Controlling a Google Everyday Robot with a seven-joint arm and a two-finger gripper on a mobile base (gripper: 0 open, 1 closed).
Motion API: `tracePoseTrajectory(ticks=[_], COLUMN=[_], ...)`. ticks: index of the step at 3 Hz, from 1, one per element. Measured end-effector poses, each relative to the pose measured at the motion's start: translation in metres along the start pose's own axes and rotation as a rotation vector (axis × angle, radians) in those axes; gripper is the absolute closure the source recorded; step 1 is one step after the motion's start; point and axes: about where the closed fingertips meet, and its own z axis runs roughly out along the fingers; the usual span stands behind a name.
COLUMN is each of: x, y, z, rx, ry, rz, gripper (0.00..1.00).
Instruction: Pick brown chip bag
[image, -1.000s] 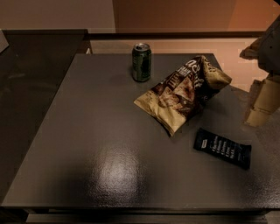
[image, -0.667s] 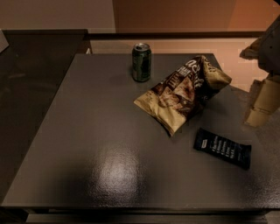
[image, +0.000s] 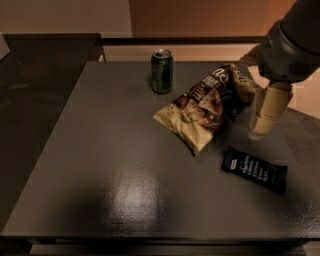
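The brown chip bag (image: 207, 107) lies crinkled on the dark table (image: 100, 150), right of centre. Its ends are tan-gold and its middle is dark brown with chip pictures. My gripper (image: 262, 125), pale tan, hangs from the grey arm (image: 290, 45) at the upper right. It points down just to the right of the bag's far right end, close beside it and above the table.
A green can (image: 162, 71) stands upright near the table's far edge, left of the bag. A small flat black bar wrapper (image: 254, 169) lies in front of the gripper, at the right. A dark counter (image: 35, 75) adjoins the table on the left.
The arm and gripper have moved left, from the right edge of the view to right beside the bag's right end. The bag, can and wrapper have not moved.
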Motion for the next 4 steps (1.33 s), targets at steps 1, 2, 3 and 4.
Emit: tracePoseTrajectory(ticks=[1,2,3,4], x=[-0.02,-0.033,-0.046,-0.053], y=[-0.019,-0.032,-0.038,-0.043], z=[0.024,0.034,0.046,0.06], rx=[-0.033,-0.043,-0.061,-0.076], ry=[-0.038,-0.052,-0.045,-0.016], rz=[-0.11,-0.193,-0.285,-0.361], gripper=[0.0,0.0,0.0,0.0])
